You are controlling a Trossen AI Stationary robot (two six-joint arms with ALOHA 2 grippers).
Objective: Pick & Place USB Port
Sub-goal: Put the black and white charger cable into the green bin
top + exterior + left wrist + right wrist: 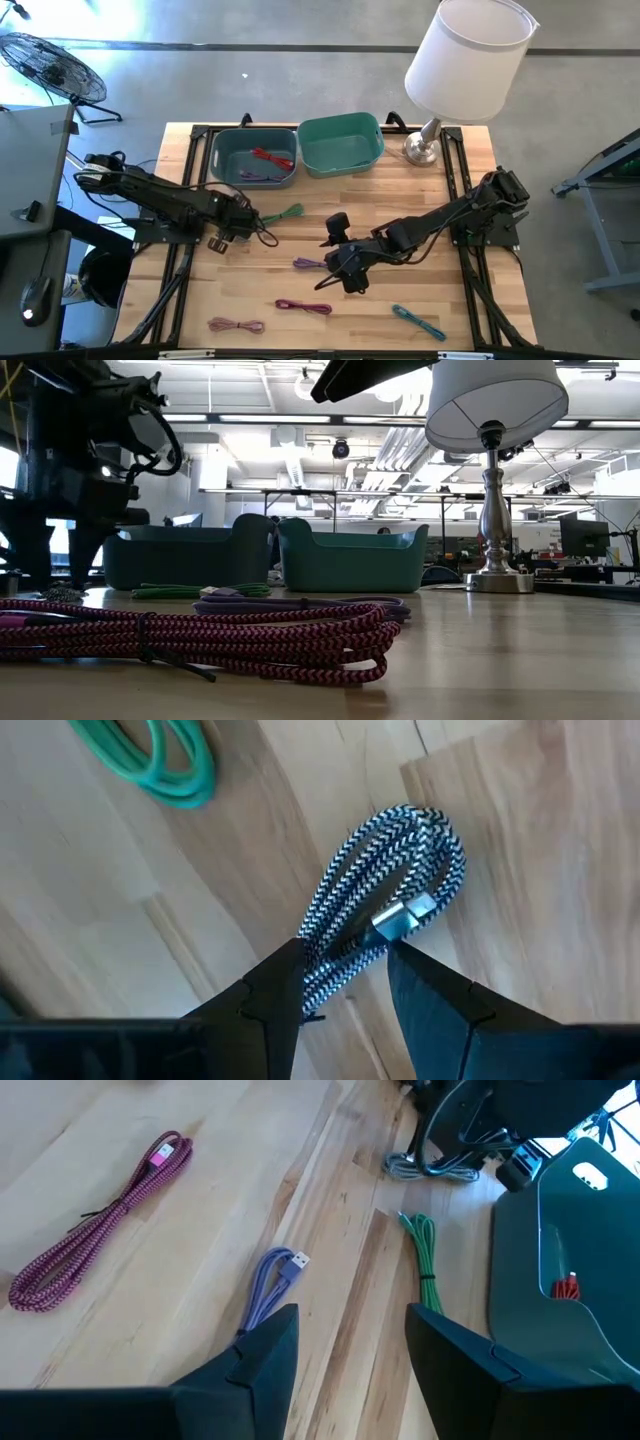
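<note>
- Task objects: coiled USB cables lie scattered over the wooden table point(400, 190). The one in hand is a black-and-white braided cable point(385, 910), bundled into a loop with a silver plug, lying near 9 o'clock of the table's centre, beside a green cable point(285, 213).
- Handling, as a judgement: each bundle looks light, limp and floppy; the braid should give grip, while the metal plug is smooth and would slip. The best hold is across the middle of the bundled strands, so that the loops do not splay or trail.
- Left gripper point(345, 980): in the left wrist view its jaws stand apart, one finger on each side of the braided bundle's near end, close to the plug. It is not closed on the cable.
- Left arm pose: it reaches in from the 9 o'clock edge, forearm low, wrist pitched down at the tabletop.
- Right gripper point(350, 1345): jaws apart and empty, set over bare wood just beside a purple cable point(270, 1285), slightly toward 6 o'clock of the table's centre. The right arm stretches in from 3 o'clock.
- Destinations, likely: a grey bin point(252, 158) already holding a red cable point(272, 157), and a teal bin point(342, 146), both at 12 o'clock.
- Also present: a magenta cable point(95, 1220), a lamp point(465, 60).
</note>
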